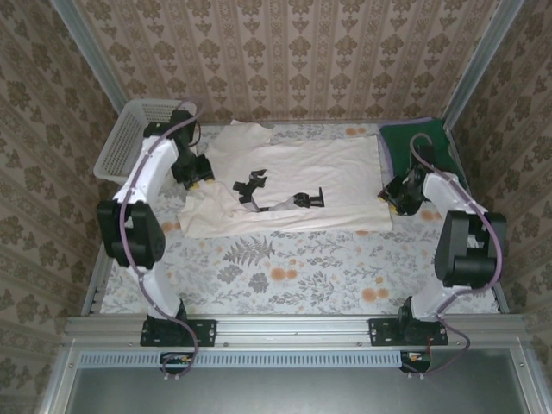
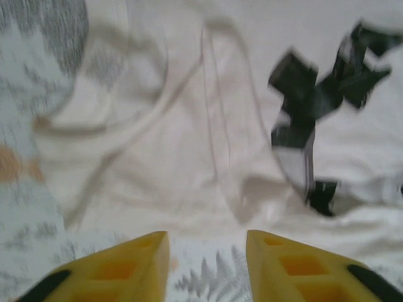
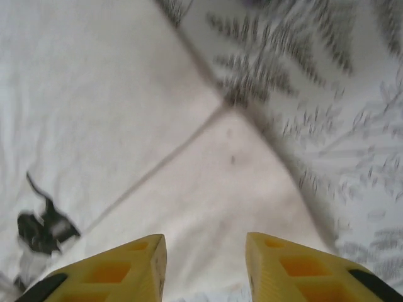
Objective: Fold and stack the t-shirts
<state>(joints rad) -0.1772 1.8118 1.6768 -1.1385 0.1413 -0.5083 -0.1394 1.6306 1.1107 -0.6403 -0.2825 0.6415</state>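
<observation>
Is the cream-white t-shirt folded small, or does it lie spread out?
Mostly spread: the cream-white t-shirt lies wide across the table, one layer overlapping another, not a compact fold.

Looks like a robot test cell dressed up as a home, not a lived-in room. Walled on three sides with flat panels [image 1: 285, 60] of beige damask wallpaper, framed by bare aluminium posts [image 1: 86, 47]. Fitted at the near edge with a metal rail [image 1: 293, 329] carrying a left arm [image 1: 142, 185] and a right arm [image 1: 448, 194], both bolted down and trailing cables. Softened with homely props: a floral tablecloth [image 1: 285, 267], a white mesh basket [image 1: 116, 151] at the back left corner, and a cream t-shirt [image 1: 345, 172] spread flat.
</observation>
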